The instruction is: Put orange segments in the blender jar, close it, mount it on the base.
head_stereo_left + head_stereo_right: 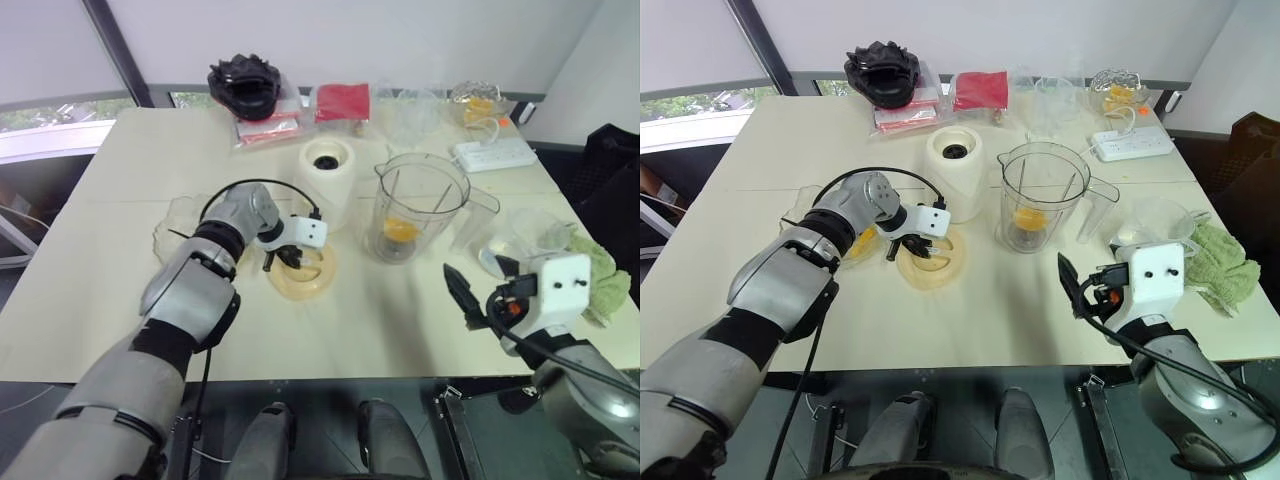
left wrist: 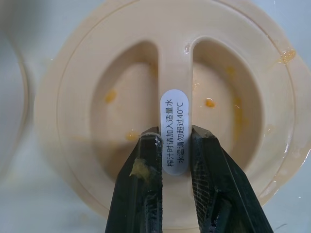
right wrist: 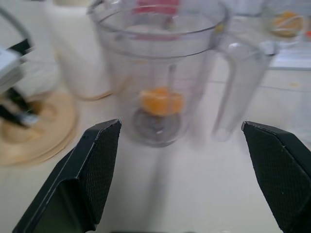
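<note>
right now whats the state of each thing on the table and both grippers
blender jar: upright, uncovered, off the base
orange segments: inside the jar, at the bottom
lid: flat on the table
left gripper: shut on the lid's handle ridge
right gripper: open, holding nothing, facing the jar
base: upright, socket vacant

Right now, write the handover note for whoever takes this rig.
Left pincer: shut on the lid, gripping its centre ridge; lid lies on the table.
Right pincer: open, empty, facing the blender jar.
Done: orange segments sit in the jar, beside the base.
Left: lift the lid onto the open jar, close it, mount the jar on the base.
</note>
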